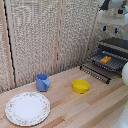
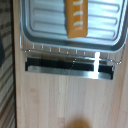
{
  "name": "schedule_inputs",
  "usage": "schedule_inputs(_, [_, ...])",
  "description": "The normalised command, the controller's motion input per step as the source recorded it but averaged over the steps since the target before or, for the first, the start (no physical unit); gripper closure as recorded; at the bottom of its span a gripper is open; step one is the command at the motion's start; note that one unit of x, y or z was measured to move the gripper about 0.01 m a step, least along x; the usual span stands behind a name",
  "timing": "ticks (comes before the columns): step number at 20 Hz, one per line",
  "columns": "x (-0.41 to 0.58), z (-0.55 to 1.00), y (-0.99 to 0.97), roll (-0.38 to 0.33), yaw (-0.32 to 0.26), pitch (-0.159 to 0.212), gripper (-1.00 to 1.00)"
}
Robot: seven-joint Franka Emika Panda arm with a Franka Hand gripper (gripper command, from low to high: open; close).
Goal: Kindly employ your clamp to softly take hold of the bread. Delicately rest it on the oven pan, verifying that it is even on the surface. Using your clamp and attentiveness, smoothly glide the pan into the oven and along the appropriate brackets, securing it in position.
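The oven (image 1: pixel 114 52) sat at the exterior view's right edge, its door (image 1: pixel 95 72) dropped flat toward the table (image 1: pixel 75 107). On the pulled-out pan (image 1: pixel 110 62) lay the bread (image 1: pixel 105 59), already resting flat on the tray rather than on the table.

The relation that mattered was this: the gripper (image 1: pixel 111 27) hung high above the oven, and the pan lay straight below it. From the wrist view, the pan (image 2: pixel 45 25) spread crosswise with its front rail (image 2: pixel 70 49) facing the camera, and the bread (image 2: pixel 76 19) lay with its long axis running front to back, across the pan's width and into the oven's depth. As I judged it, the push would have to meet that front rail and run along the bread's long axis, into the cavity.

There was only one arm. Its fingers showed as two small blue tips with a gap between them, nothing held; the wrist view showed no fingers at all.

Counting: one oven, one pan, one bread, one plate (image 1: pixel 27 108), one yellow bowl (image 1: pixel 80 86), one blue mug (image 1: pixel 42 82).
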Motion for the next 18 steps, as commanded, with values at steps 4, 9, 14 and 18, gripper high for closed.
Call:
schedule_inputs(4, [-0.236,0.06,0.46,-0.153,0.127,0.352,-1.00])
schedule_inputs(9, [-0.245,0.08,0.56,-0.115,0.110,0.374,-1.00])
schedule_inputs(14, [-0.171,0.06,0.54,-0.128,0.119,0.346,-1.00])
schedule_inputs(18, [-0.188,0.00,0.08,-0.250,0.210,0.242,-1.00])
